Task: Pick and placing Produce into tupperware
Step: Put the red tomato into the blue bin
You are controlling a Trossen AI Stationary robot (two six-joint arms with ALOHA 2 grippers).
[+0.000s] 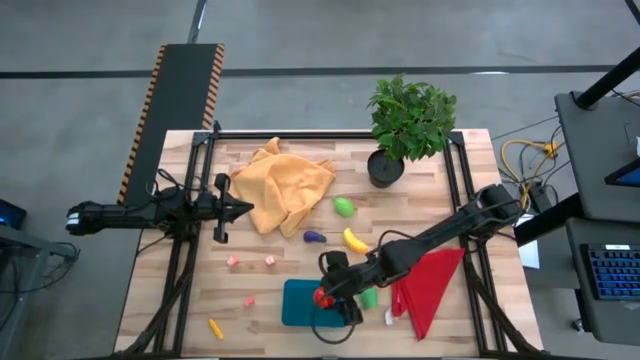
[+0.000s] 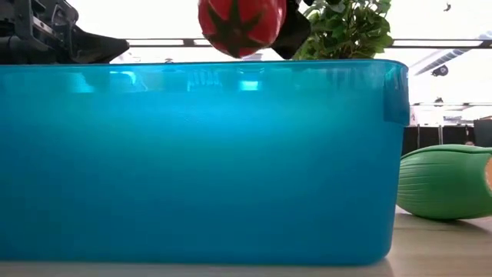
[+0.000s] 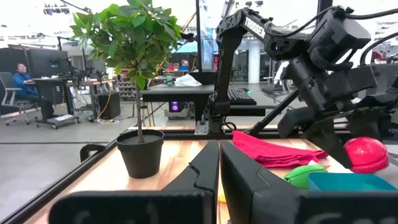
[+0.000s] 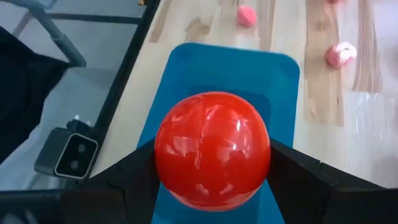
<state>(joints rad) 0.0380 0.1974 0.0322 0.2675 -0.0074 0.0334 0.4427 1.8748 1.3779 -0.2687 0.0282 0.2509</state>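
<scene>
Wooden table (image 1: pixel 300 280) amid grey floor (image 1: pixel 320 40)

text: TROSSEN | labels: none | numbers: none

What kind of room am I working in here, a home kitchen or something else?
Not a kitchen; likely a robotics lab or open workshop. Beyond the potted plant there are desks with monitors and a seated person.

Past the left gripper (image 3: pixel 219 163), fingers closed together, a potted plant (image 3: pixel 134 74) stands on the wooden surface (image 3: pixel 180 158), while the right gripper (image 3: pixel 357 155) holds a red tomato (image 3: pixel 365 154) above the teal tupperware (image 3: pixel 351 186), beside a green piece (image 3: pixel 305 175) and red cloth (image 3: pixel 273 150).
</scene>
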